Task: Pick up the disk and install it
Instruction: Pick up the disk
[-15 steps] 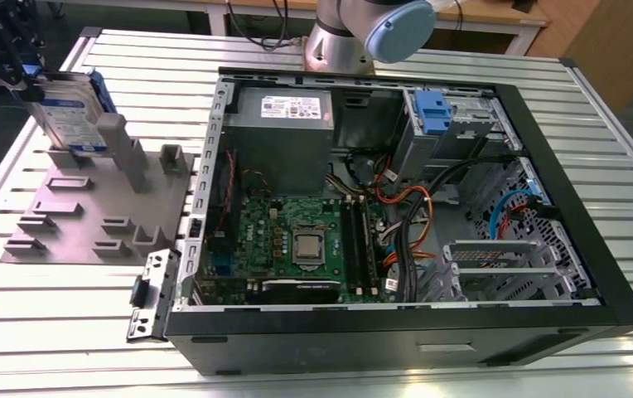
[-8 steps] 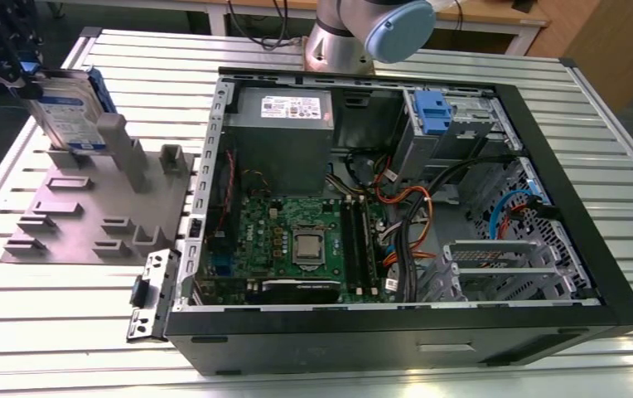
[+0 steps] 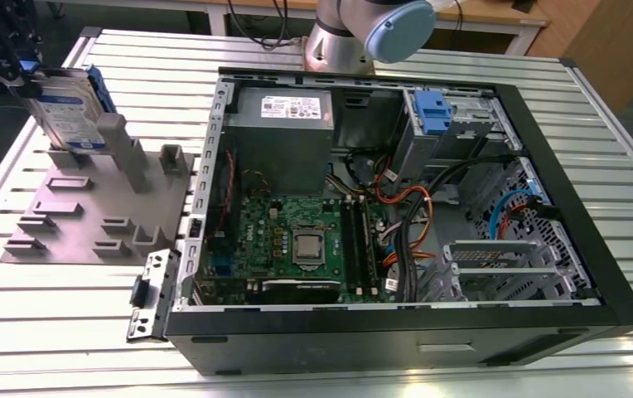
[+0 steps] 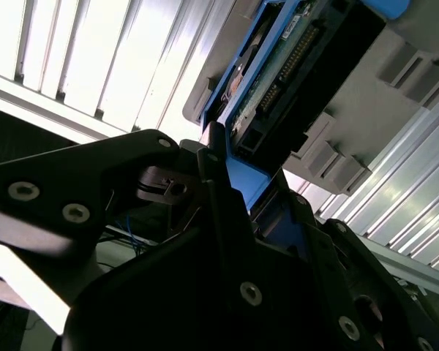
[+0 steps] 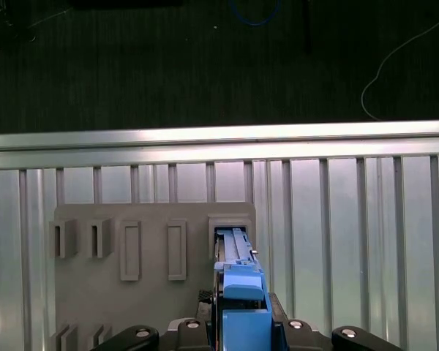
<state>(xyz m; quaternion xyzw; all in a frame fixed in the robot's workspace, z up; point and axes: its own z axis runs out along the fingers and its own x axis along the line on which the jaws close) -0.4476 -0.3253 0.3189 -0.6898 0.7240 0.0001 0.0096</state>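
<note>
While the gripper [image 3: 21, 73] sits at ten o'clock in the exterior view, it is drawn in narrow on the top edge of the disk [image 3: 71, 112], pinching the blue bracket between its fingers. In the second wrist view one black finger [image 4: 214, 172] lies flat against that bracket, and the drive's circuit-board side [image 4: 278, 66] runs away beyond it.

The disk stands upright at six o'clock of the gripper, directly under it, with its white-and-blue label turned toward the exterior camera. Its lower edge meets a raised socket of the grey fixture plate [image 3: 74, 215]. I cannot tell whether it is seated in the socket or just clear of it.

By count there is one disk, one gripper, one arm [image 3: 355, 33], one fixture plate and one computer case [image 3: 405, 340], all on one slatted metal table [image 3: 51, 332]. The first wrist view shows five raised sockets in one row on the plate, and the disk [image 5: 238, 292] is at the end one.

The case lies open at three o'clock of the plate, just beside it. Inside it are one grey box with a white sticker [image 3: 283, 108] at twelve o'clock and one blue latch [image 3: 432, 112] at one o'clock, both well apart from the disk.
</note>
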